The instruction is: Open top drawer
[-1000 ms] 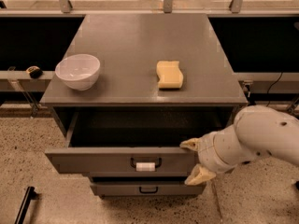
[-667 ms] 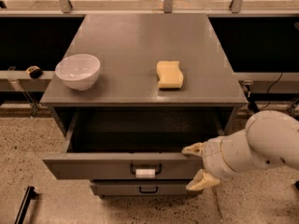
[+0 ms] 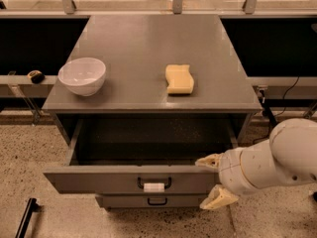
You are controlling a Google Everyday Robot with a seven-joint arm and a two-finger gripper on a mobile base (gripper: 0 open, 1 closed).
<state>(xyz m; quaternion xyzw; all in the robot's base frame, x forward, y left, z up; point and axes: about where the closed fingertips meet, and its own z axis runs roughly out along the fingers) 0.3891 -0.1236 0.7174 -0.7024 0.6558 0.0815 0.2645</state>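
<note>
The top drawer of the grey cabinet stands pulled well out, and its dark inside looks bare. Its black handle with a small white tag sits at the middle of the drawer front. My gripper is at the right end of the drawer front. Its two pale fingers are spread apart, one at the front's top edge and one below its bottom edge. The white arm reaches in from the right.
A white bowl and a yellow sponge sit on the cabinet top. A narrower lower drawer is shut beneath. A black bar lies on the speckled floor at the lower left. Dark shelving and rails run behind.
The top drawer has slid further out toward the camera. My gripper has moved with it, toward the camera, staying at the right end of the front.
</note>
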